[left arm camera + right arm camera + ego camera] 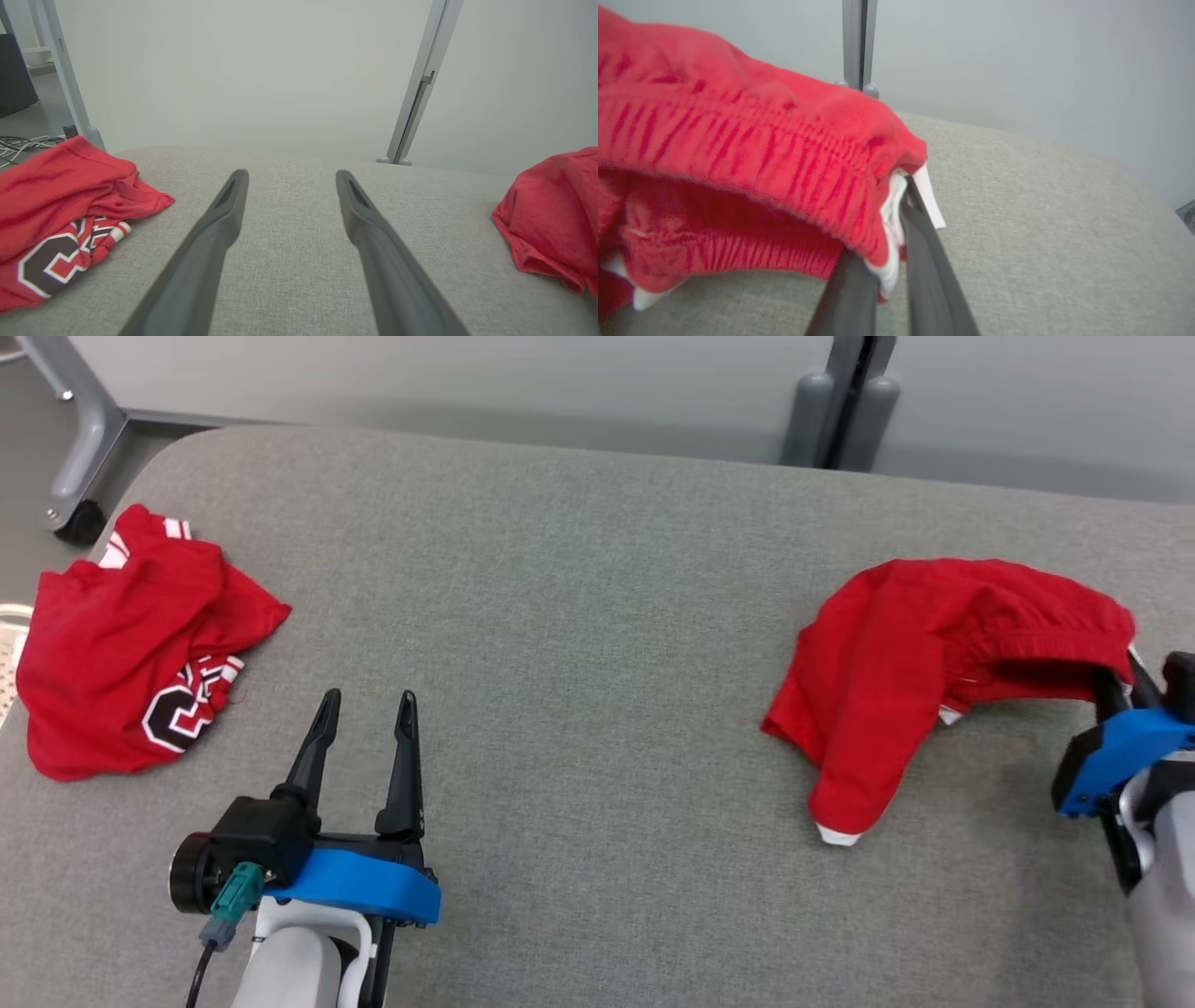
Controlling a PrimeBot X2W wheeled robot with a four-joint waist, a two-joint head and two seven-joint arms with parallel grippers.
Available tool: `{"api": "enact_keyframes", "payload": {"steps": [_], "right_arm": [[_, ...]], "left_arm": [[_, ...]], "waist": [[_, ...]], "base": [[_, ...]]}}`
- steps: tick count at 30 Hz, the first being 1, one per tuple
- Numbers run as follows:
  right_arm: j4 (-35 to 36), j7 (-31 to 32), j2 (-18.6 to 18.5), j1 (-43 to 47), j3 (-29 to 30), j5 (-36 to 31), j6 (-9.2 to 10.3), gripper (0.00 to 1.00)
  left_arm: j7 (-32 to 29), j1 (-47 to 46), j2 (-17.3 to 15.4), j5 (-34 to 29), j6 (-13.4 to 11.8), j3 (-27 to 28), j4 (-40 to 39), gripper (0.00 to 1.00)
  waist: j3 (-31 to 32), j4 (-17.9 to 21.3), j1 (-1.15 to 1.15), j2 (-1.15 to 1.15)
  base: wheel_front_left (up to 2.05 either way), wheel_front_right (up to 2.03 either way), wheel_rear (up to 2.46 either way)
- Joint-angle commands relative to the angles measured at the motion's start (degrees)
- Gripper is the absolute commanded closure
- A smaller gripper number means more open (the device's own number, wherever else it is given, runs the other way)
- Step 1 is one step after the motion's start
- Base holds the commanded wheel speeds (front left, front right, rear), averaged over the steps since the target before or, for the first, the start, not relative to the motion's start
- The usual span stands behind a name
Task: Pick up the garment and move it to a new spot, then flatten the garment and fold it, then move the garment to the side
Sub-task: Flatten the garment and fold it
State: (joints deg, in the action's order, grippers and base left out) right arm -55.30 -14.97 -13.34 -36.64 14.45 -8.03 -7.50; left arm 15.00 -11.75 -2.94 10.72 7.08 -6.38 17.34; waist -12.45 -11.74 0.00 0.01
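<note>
A plain red garment [915, 653] with a white trim lies bunched at the right of the grey padded table [579, 616]. Its elastic waistband edge is lifted off the surface. My right gripper [1120, 677] is shut on that waistband, and the right wrist view shows the cloth [738, 140] pinched between the two fingers [924, 261] beside a white label. My left gripper [366, 705] hovers open over bare table at the lower left, nothing between its fingers [224, 210]. The same garment [556, 210] shows at the right edge of the left wrist view.
A second red garment [121, 644] with a black-and-white logo lies crumpled at the table's left edge [56, 196]. A grey frame leg on a caster [79, 457] stands beyond the far left corner, and a grey post [840, 401] behind the far edge.
</note>
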Motion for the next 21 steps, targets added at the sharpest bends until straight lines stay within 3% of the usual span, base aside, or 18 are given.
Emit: {"api": "enact_keyframes", "payload": {"steps": [1,6,10,15,21], "right_arm": [[1.7,-0.3,-1.3,1.6,0.4,1.0,0.01,1.0],[8.3,-0.3,-3.7,3.7,1.1,3.0,0.0,1.0],[13.7,-0.3,-3.3,4.3,-1.3,3.3,0.0,1.0],[18.4,-0.2,0.4,5.6,-8.2,2.4,0.0,1.0],[18.7,0.1,4.6,5.7,-20.1,4.2,0.0,1.0]], "left_arm": [[0.3,0.6,0.1,0.3,0.0,0.0,0.0,0.0],[0.3,1.5,0.0,0.7,-0.3,-0.6,-0.3,0.0],[0.3,2.0,0.1,1.0,-0.6,-0.9,-0.2,0.0],[0.3,3.1,0.1,1.8,-1.0,-1.4,-0.3,0.0],[0.3,3.8,0.1,2.4,-1.2,-2.4,-0.2,0.0]], "waist": [[2.2,2.2,0.0,-0.01],[4.3,4.3,0.0,-0.01],[5.4,5.0,0.0,-0.01],[6.9,4.6,0.0,-0.01],[7.6,2.6,0.0,-0.01]], "base": [[0.0,0.0,0.0],[0.0,0.0,0.0],[0.0,0.0,0.0],[0.0,0.0,0.0],[0.0,0.0,0.0]]}}
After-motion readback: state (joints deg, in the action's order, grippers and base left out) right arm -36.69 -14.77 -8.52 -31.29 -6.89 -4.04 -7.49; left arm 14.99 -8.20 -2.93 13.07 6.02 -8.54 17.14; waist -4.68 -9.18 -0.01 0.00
